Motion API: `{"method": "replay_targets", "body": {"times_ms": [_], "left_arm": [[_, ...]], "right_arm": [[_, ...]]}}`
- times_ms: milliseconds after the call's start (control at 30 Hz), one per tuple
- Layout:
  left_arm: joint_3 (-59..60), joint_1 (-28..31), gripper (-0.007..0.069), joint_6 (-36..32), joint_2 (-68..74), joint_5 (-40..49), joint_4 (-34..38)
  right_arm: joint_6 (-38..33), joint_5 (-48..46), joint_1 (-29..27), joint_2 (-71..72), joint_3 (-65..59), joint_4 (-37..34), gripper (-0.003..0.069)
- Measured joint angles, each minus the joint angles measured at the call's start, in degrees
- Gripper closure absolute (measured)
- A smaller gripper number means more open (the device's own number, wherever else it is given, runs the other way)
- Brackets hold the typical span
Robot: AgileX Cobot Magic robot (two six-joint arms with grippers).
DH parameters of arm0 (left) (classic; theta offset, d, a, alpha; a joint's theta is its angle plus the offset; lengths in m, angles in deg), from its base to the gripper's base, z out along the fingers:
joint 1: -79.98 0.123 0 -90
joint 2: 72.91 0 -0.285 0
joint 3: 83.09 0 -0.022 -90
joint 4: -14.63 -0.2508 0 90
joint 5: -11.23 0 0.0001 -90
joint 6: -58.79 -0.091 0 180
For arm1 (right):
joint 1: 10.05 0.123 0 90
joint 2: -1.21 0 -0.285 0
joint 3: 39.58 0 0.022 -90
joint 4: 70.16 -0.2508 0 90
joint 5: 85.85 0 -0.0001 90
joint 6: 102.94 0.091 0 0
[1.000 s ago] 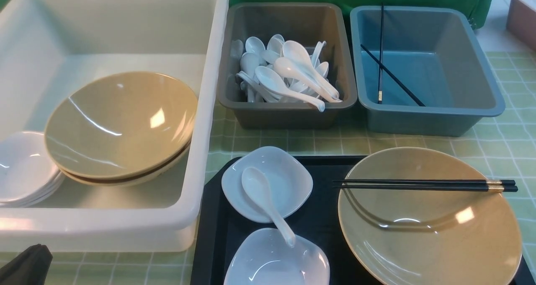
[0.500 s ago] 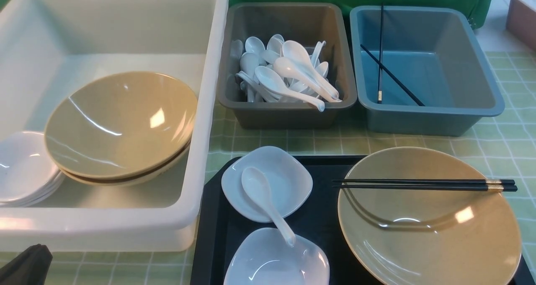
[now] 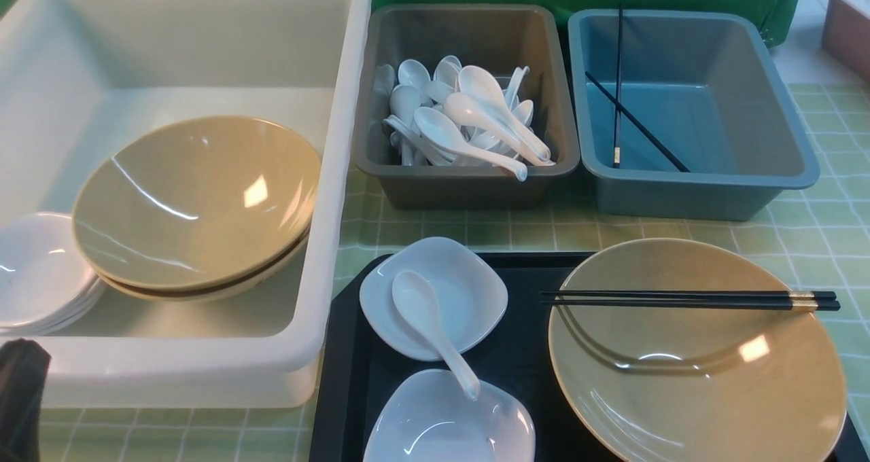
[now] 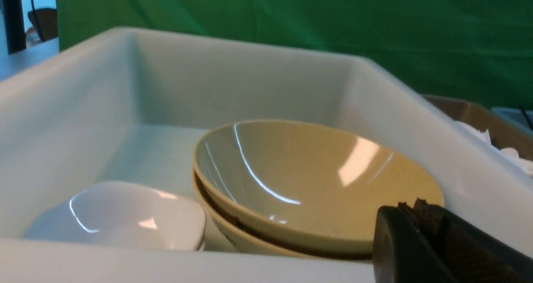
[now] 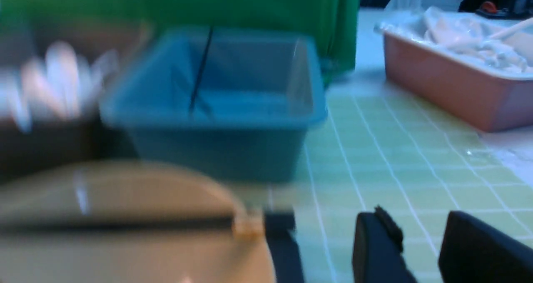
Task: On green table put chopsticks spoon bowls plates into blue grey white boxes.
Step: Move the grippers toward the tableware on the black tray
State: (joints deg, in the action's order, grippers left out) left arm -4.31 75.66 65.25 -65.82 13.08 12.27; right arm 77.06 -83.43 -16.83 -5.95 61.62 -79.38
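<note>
Now, beside and beyond the black tray [image 3: 530, 360], the white box [image 3: 340, 176], grey box [image 3: 469, 180] and blue box [image 3: 768, 109] are seen partly filled, while on it one bowl [image 3: 693, 380], the chopsticks [image 3: 686, 300], a spoon [image 3: 425, 319] and two plates [image 3: 476, 292] are left, the left gripper [image 4: 410, 208] closed, the right gripper [image 5: 420, 220] parted, nothing held.

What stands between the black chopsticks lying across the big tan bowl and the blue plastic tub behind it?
Nothing visible. Between the black chopsticks on the wide tan bowl and the blue plastic tub lies only green gridded table; they need only clear the tub's front wall.
</note>
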Motion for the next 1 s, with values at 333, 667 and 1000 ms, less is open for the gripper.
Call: {"method": "replay_targets", "body": {"times_ms": [333, 667, 1000], "left_arm": [[0.0, 0.0, 0.0626, 1.8, 0.0, -7.9, 2.4], [-13.6, 0.0, 0.0626, 5.4, 2.5, -17.1, 5.9], [-42.3, 0.0, 0.0626, 6.9, 29.1, 17.6, 7.9]], "right_arm": [[12.6, 11.7, 0.0, 0.0, 0.0, -0.4, 0.0421], [21.2, 6.0, 0.0, -3.4, 13.0, -0.8, 0.0421], [11.2, -19.2, 0.3, -33.7, 41.1, -0.7, 0.0421]]}}
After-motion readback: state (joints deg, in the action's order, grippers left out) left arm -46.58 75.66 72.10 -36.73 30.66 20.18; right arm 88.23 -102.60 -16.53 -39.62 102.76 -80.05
